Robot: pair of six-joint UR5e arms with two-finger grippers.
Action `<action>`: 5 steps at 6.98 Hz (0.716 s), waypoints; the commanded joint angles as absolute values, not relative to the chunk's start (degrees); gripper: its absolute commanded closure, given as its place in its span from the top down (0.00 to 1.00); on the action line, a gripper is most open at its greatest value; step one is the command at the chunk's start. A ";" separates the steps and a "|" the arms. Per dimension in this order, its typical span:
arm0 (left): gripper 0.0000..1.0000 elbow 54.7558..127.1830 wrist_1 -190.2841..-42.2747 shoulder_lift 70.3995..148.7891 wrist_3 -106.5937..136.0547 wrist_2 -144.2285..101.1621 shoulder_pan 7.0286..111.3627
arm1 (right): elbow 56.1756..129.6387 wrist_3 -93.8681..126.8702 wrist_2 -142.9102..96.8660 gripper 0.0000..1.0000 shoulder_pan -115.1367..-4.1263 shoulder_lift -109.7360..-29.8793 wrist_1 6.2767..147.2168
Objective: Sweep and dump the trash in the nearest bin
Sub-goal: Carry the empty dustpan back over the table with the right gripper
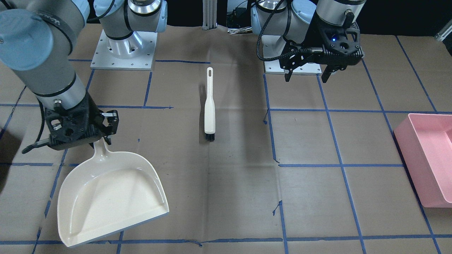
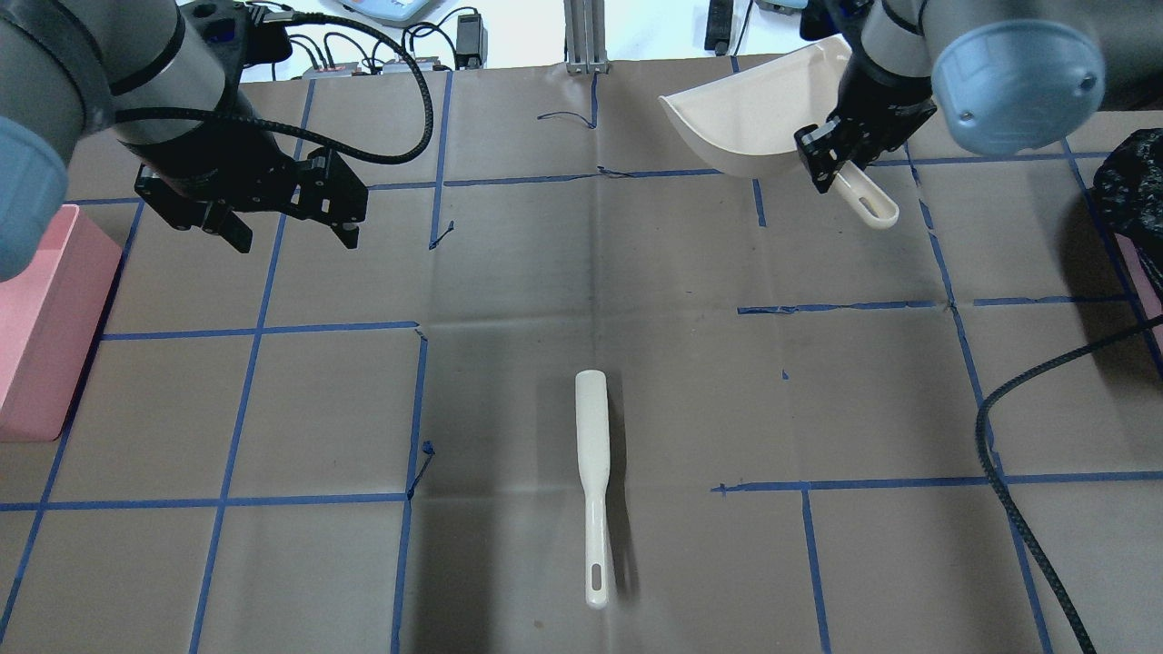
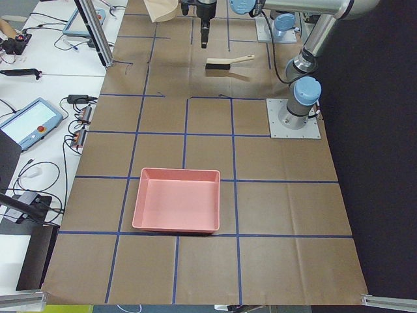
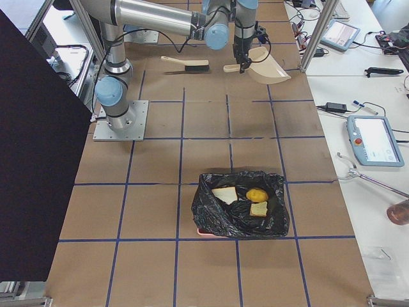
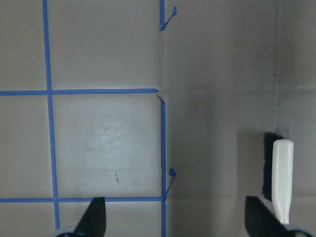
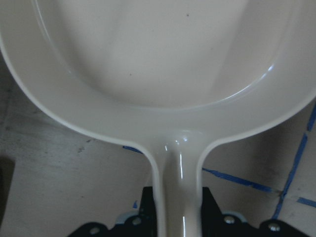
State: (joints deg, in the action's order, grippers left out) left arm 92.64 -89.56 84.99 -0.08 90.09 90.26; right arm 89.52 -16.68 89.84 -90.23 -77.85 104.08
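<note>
From across the table: grips the handle of the cream dustpan [image 1: 109,197] in the right gripper [image 1: 102,128], fingers pressed onto it, pan mouth pointing away from the robot's bases. Hangs the left gripper [image 1: 307,74] above the brown paper [image 1: 233,183] with fingers spread wide. Shows the white brush [image 1: 209,106] flat between the 2 arms, hanging hole toward the bases, and 1 pink bin [image 1: 429,158] at the left arm's end. From overhead: same pinch on the handle, same wide-open left fingers, plus a black bag [image 2: 1131,186] at the right arm's edge. From the left end: too far and small to judge either pincer. From the right end: finds the trash [image 4: 243,199] inside the black bag (well apart from dustpan and brush), namely 2 bread pieces [image 4: 224,195] and 1 round yellow-brown fruit [image 4: 257,194], close together. From the left wrist: 2 fingertips [image 5: 96,219] far apart over blue tape lines [image 5: 49,98], brush head just beside 1 of them. From the right wrist: dustpan handle squeezed between black fingers [image 6: 211,210].
</note>
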 commanded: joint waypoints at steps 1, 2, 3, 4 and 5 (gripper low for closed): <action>1.00 92.64 -89.56 84.99 0.09 89.91 90.26 | 89.21 -5.32 90.17 0.13 -97.79 -74.37 104.41; 1.00 92.64 -89.65 85.08 0.09 89.83 90.35 | 88.95 -2.49 92.26 0.13 -100.52 -72.88 104.94; 1.00 92.64 -89.56 85.17 0.17 89.65 90.35 | 87.99 1.45 92.46 0.13 -102.55 -71.38 105.03; 1.00 92.72 -89.65 85.17 0.09 89.82 90.35 | 85.98 5.06 92.37 0.13 -104.31 -69.11 104.94; 1.00 92.72 -89.65 85.34 -0.43 90.00 90.35 | 82.30 10.32 91.94 0.13 -107.11 -65.34 104.85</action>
